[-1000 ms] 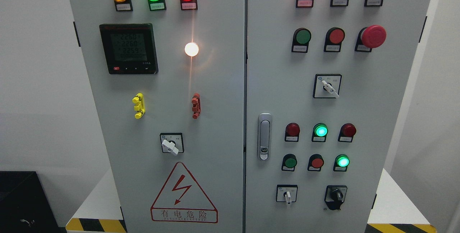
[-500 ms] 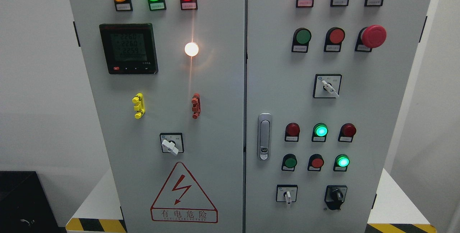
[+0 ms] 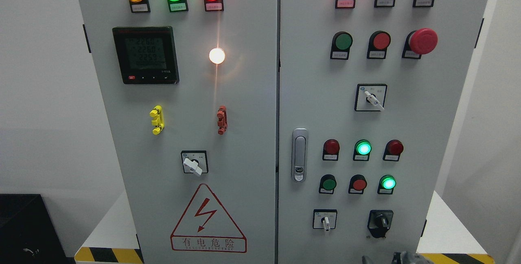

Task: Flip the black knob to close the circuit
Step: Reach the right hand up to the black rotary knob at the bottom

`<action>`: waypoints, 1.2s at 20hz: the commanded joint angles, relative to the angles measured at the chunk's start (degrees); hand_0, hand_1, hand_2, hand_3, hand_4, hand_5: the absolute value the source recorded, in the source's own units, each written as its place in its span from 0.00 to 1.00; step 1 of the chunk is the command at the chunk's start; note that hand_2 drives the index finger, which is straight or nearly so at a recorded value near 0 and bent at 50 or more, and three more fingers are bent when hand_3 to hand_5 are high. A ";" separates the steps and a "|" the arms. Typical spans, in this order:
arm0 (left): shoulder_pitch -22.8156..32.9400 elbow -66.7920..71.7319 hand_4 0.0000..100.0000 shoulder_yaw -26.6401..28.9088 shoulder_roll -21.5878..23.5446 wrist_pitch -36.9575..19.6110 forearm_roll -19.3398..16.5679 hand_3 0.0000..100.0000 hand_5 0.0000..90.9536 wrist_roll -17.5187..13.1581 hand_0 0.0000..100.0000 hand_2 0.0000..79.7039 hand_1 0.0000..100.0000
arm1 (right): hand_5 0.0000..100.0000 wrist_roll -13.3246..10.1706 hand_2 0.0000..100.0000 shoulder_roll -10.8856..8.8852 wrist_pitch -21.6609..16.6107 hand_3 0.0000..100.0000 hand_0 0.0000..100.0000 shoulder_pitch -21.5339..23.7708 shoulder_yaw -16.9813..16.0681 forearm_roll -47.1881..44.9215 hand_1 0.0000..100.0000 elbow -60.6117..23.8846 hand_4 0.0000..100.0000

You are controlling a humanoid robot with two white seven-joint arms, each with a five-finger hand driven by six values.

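Where the right-hand door of the grey cabinet (image 3: 244, 93) nears its bottom edge, the black knob (image 3: 380, 221) sits on a black plate, furthest right in the lowest row of controls. Its short lever points up and slightly left, and a dark shadow hangs under the plate. Just left of it is a white selector switch (image 3: 325, 220) on a white-faced plate, its lever hanging straight down.

At the very bottom of the view, below the knob and a little to the right, the grey tips of a robot hand (image 3: 409, 257) just poke into sight. It is clear of the knob, and I cannot tell which arm it belongs to or whether its fingers are apart or together.

Above the knob are two rows of three round lamps and buttons; the green lamp (image 3: 363, 148) in the middle of the upper row and another green one (image 3: 388, 183) at the right of the lower row are lit. Higher up stands a red mushroom button (image 3: 423, 40). A metal door latch (image 3: 299, 155) sits near the seam between the doors.

On the left door a digital meter (image 3: 145, 55) glows with figures, and a red warning triangle (image 3: 208, 219) with a lightning bolt sits low down. The cabinet stands on a white base with yellow-and-black hazard stripes (image 3: 109, 255), against pale walls, with a black box (image 3: 24, 227) at lower left.
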 commanded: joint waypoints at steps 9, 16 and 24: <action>1.23 -1.32 0.00 0.03 -0.03 -0.02 0.00 0.00 0.00 0.00 0.12 0.00 0.56 | 0.95 0.94 0.84 -1.36 0.47 0.99 0.00 -3.95 -1.88 0.49 0.06 1.46 0.88; 1.23 -1.32 0.00 0.03 -0.03 -0.02 0.00 0.00 0.00 0.00 0.12 0.00 0.56 | 0.96 1.38 0.84 -1.98 0.56 0.99 0.00 -5.27 -2.50 1.02 0.06 2.34 0.88; 1.23 -1.32 0.00 -0.06 -0.03 -0.02 0.00 0.00 0.00 0.00 0.12 0.00 0.56 | 0.96 1.64 0.84 -1.90 0.56 0.99 0.00 -6.67 -2.41 1.19 0.05 2.69 0.88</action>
